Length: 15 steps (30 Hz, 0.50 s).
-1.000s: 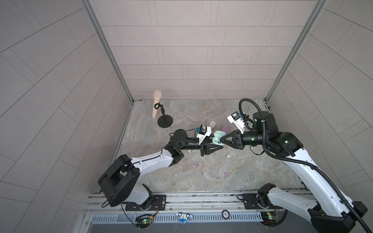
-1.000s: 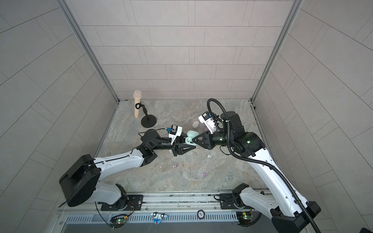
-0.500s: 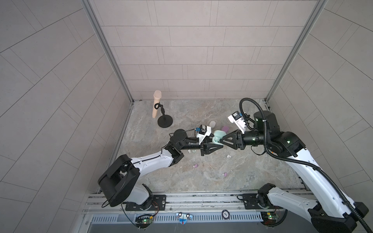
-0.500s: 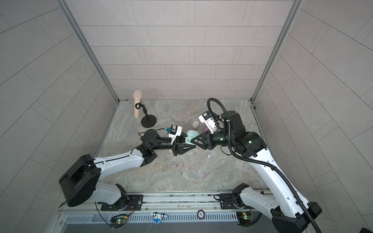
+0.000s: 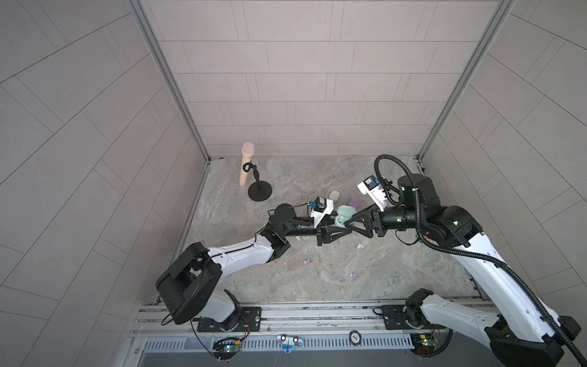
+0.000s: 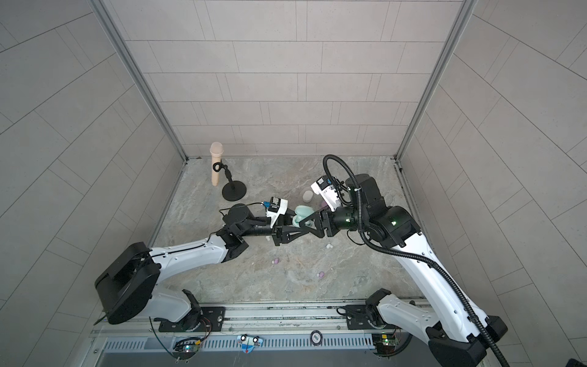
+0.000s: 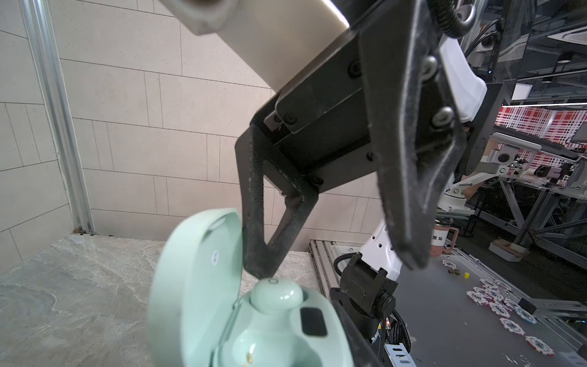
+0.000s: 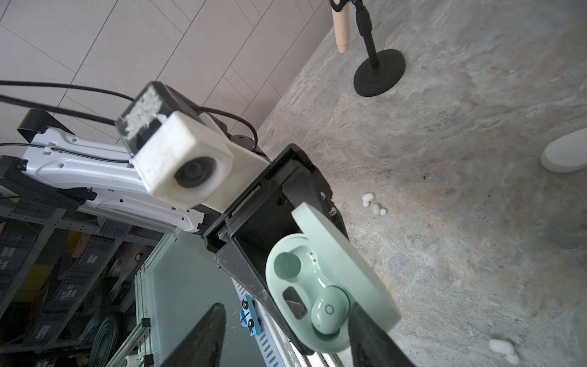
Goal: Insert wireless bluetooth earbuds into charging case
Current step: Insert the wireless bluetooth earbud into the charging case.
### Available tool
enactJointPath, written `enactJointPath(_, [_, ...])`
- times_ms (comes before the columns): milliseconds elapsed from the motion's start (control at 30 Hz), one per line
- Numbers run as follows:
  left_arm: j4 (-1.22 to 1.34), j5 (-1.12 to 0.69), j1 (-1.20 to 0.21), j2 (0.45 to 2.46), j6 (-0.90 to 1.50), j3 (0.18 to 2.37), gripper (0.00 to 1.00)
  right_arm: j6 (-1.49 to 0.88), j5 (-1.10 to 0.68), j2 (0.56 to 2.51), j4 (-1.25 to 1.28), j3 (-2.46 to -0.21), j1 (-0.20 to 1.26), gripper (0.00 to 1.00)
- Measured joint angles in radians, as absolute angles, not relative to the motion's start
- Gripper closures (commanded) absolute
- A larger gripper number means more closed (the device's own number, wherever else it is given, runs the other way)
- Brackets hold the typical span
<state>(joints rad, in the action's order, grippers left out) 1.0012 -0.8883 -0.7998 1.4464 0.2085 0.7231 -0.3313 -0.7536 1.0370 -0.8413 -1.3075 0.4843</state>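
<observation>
The mint green case (image 8: 320, 286) is held off the table with its lid open, clamped in the left gripper (image 5: 333, 230), whose jaws are closed on the case body. One mint green earbud (image 8: 328, 313) is seated in one well of the case; the other well (image 8: 287, 265) is empty. The right gripper (image 8: 286, 336) stands directly at the case with its jaws parted, one finger on either side of the seated earbud and gripping nothing; one fingertip (image 7: 259, 267) sits just above that earbud by the lid. Judgement: the first mint insertion is at the release stage. The next move calls for drawing the right gripper clear of the lid without disturbing the case, then fetching the second mint green earbud (image 8: 375, 209), which lies on the table well apart from the case, beside two small white earbuds (image 8: 367, 198). Lilac earbuds (image 5: 307, 261) lie on the table, also apart from the case.
</observation>
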Motion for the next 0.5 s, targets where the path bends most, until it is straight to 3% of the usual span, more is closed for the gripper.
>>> enactJointPath(300, [0.993, -0.870, -0.795, 1.447, 0.183, 0.719, 0.97, -0.322, -0.717, 1.028, -0.868, -1.342, 0.490, 0.24])
enactJointPath(500, [0.996, -0.867, -0.717, 1.447, 0.183, 0.688, 0.98, -0.321, -0.699, 0.998, -0.882, -1.319, 0.530, 0.23])
